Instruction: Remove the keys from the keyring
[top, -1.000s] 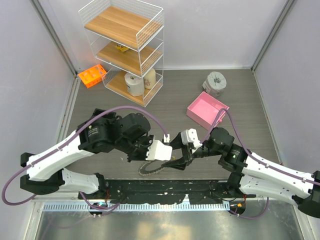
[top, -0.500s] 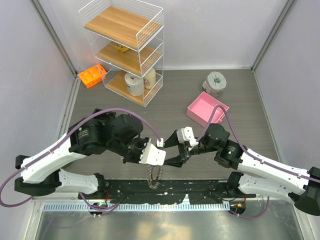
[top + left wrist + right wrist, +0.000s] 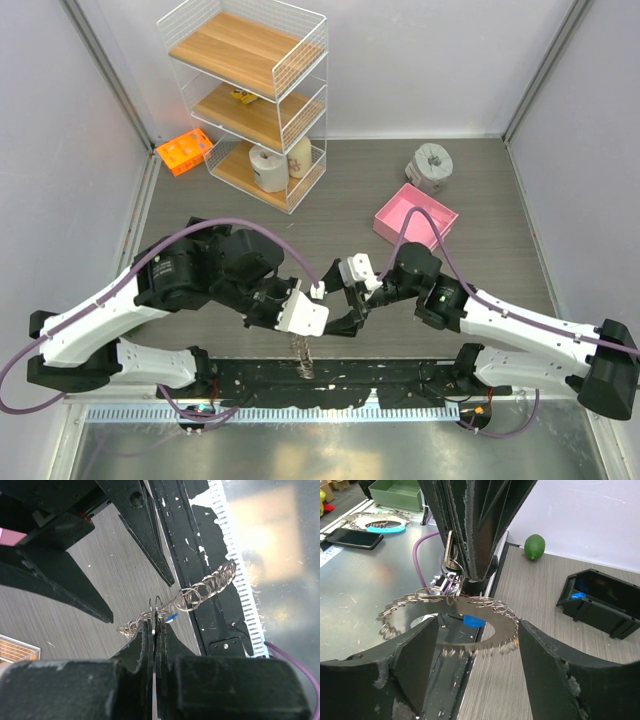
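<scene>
My left gripper (image 3: pixel 301 336) is shut on a thin silvery key (image 3: pixel 448 545), and the keyring (image 3: pixel 303 358) hangs from it over the table's near edge. In the left wrist view the keyring (image 3: pixel 200 587) stretches away from my left gripper (image 3: pixel 155 626), with a blue key head (image 3: pixel 171 616) beside the fingertips. My right gripper (image 3: pixel 350 315) stands open just right of the left one. In the right wrist view the keyring (image 3: pixel 405 602) hangs level across my right gripper (image 3: pixel 476 625), with the loop's right end and a blue key head (image 3: pixel 474 621) between the fingers, untouched.
A pink box (image 3: pixel 415 215) and a grey tape roll (image 3: pixel 431 163) lie at the back right. A white wire shelf (image 3: pixel 250 100) and an orange rack (image 3: pixel 184 150) stand at the back left. The black base rail (image 3: pixel 330 375) runs below the grippers.
The keyring still hangs from my left gripper. My right gripper has moved left towards it and opened wider.
</scene>
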You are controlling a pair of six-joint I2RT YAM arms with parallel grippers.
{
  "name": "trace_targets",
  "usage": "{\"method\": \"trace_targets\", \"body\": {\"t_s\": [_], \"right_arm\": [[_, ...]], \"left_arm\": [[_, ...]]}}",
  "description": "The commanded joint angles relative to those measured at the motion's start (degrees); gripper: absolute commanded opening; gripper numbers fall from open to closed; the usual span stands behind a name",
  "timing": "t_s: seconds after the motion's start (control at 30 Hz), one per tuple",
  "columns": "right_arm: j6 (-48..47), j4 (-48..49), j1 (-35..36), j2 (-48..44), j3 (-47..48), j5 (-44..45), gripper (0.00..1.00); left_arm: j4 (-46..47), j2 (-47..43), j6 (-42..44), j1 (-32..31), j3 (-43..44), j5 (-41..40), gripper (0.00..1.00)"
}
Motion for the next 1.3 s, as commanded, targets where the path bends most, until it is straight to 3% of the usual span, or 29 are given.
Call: {"method": "trace_targets", "body": {"t_s": [0.0,0.23,0.37,0.57,0.8,1.1,1.27], "right_arm": [[-0.20,3.86,-0.10,1.59,3.78,-3.57,0.73],[-0.90,5.79,-0.01,2.82,4.66,-4.36,0.86],[-0.81,5.98,0.51,3.61,5.27,-4.54,0.87],[-1.78,3.08,1.57,4.40,6.24,-4.01,0.81],[-2.05,-1.84,1.66,0.89,5.46,-4.45,0.67],[2.86,-0.62,1.66,-6.66,-0.17,-2.60,0.69],[6.57,1.93,1.66,-6.42,1.32,-3.04,0.69]], "left_arm": [[2.02,-1.30,1.23,-0.48,3.11,2.77,0.00],[2.46,-1.04,1.50,-0.57,3.63,4.80,0.00],[2.63,-0.77,1.76,-0.65,3.98,4.97,0.00],[2.55,-0.42,1.85,-0.74,4.86,4.71,0.00],[2.28,-0.77,2.03,-0.83,4.86,2.95,0.00],[2.54,-0.86,2.46,-0.92,4.07,2.60,0.00],[3.07,-1.21,3.60,-1.79,3.28,1.99,0.00]]}}
